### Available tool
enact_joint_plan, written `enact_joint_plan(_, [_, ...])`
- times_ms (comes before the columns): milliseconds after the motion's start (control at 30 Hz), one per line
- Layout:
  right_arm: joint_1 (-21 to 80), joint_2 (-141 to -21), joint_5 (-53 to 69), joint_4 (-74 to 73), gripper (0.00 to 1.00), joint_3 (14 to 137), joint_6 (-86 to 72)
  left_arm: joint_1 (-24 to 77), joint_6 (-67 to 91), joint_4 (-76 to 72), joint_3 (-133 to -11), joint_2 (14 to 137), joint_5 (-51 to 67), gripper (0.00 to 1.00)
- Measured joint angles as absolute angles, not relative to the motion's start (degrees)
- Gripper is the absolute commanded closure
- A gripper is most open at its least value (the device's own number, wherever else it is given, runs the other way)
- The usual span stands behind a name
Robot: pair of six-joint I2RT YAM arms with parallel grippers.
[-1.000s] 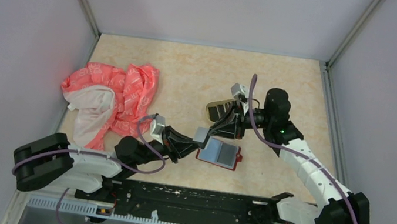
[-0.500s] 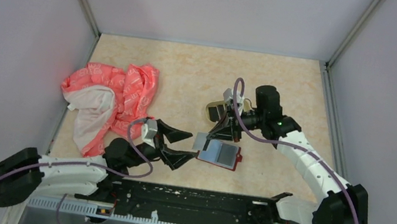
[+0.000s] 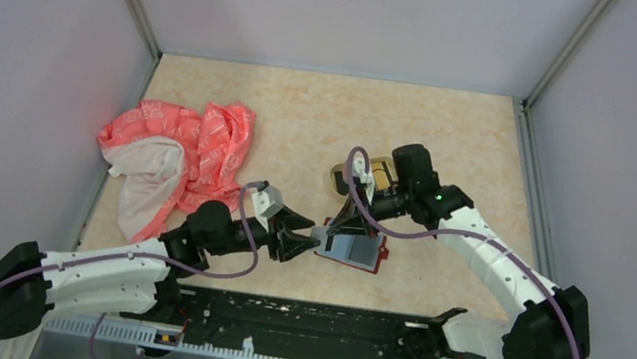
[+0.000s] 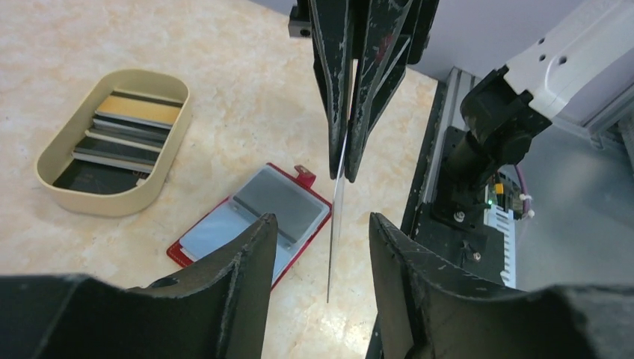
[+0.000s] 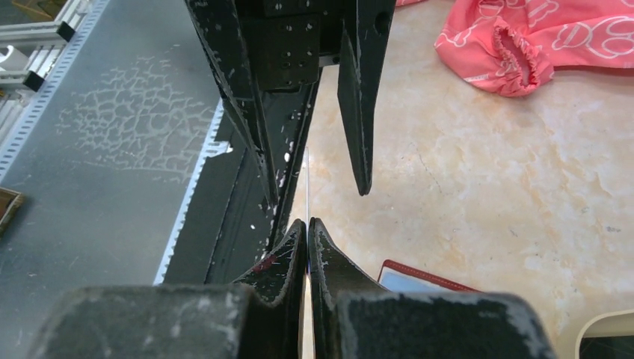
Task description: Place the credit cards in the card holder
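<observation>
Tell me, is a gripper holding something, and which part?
The right gripper pinches a card by one edge. The left gripper is open around it, not gripping.

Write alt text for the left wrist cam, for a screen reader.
The right claw, shut, holds a thin card upright and edge-on between the fingers of the open left claw, with a gap on either side. Beyond it lies the red card holder, opened flat. Further left is a tan oval tray holding more cards.

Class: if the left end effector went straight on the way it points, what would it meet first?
Likely the card pinched in the right end effector; it hangs edge-on between the left end effector's open fingers.
</observation>
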State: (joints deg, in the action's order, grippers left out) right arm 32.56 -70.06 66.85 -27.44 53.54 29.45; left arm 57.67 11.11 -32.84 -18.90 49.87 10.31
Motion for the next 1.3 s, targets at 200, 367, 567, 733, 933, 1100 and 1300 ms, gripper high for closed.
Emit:
enact_joint_plan(200, [33.54, -70.48, 64.84, -28.62, 1.00, 53.78, 31.53, 56.58, 10.92, -29.82, -20.12, 52.53, 13.93, 0.72])
enact_joint_plan(367, [34.46, -71.35, 63.66, -29.45, 1.00, 53.78, 32.45, 56.36, 11.31, -30.81, -20.01, 53.06, 16.45, 0.70])
enact_joint_plan(567, [34.92, -72.03, 63.05, -30.41, 0.81, 53.80, 33.10, 55.31, 12.88, -36.01, -18.39, 54.30, 18.87, 1.00])
enact_joint_plan(733, [35.03, -72.75, 61.80, -30.63, 0.45, 53.78, 34.44, 54.08, 15.79, -40.84, -15.75, 55.92, 20.25, 1.00])
enact_joint_plan(933, [35.09, -72.90, 60.10, -30.52, 0.46, 53.67, 36.58, 52.86, 21.98, -48.42, -8.51, 54.06, 18.15, 1.00])
enact_joint_plan(1100, [35.38, -74.39, 60.25, -25.89, 0.48, 51.94, 34.52, 52.86, 26.33, -56.66, -3.55, 53.01, 15.66, 1.00])
enact_joint_plan(1300, [37.91, -75.33, 60.05, -21.32, 0.57, 49.43, 30.70, 52.86, 27.92, -61.91, -3.33, 52.93, 14.46, 1.00])
